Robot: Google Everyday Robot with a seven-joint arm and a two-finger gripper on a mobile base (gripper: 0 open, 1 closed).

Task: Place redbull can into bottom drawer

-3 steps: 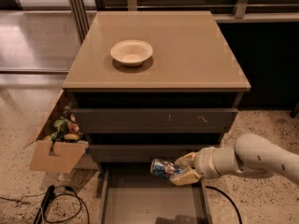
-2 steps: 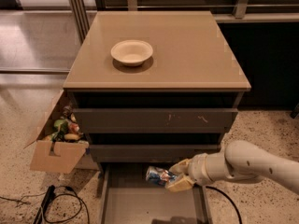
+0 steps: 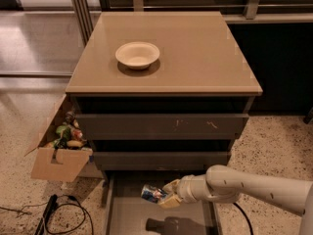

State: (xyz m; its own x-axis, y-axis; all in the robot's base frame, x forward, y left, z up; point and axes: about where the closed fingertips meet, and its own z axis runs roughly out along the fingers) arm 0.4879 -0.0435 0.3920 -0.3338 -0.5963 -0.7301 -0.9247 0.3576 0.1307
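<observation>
Gripper [image 3: 165, 196] w/ can [image 3: 152, 193] — over btm drawer [image 3: 131, 215]

I stand on a speckled terrazzo floor [image 3: 281, 143], pale and flecked. Before me is a tan cabinet [image 3: 195, 58] with a smooth flat top, and a cream bowl [image 3: 137, 54] sits on it left of centre. At the cabinet's left side an open cardboard box [image 3: 56, 163] leans, stuffed with mixed oddments. Black cables [image 3: 66, 214] coil on the floor near the box. Far left, slanted metal posts [image 3: 80, 9] rise over a glossy, light-catching floor; far right is a dark panel [image 3: 281, 67]. My gripper [image 3: 164, 195] hangs low, near, closed round the redbull can [image 3: 152, 193].
</observation>
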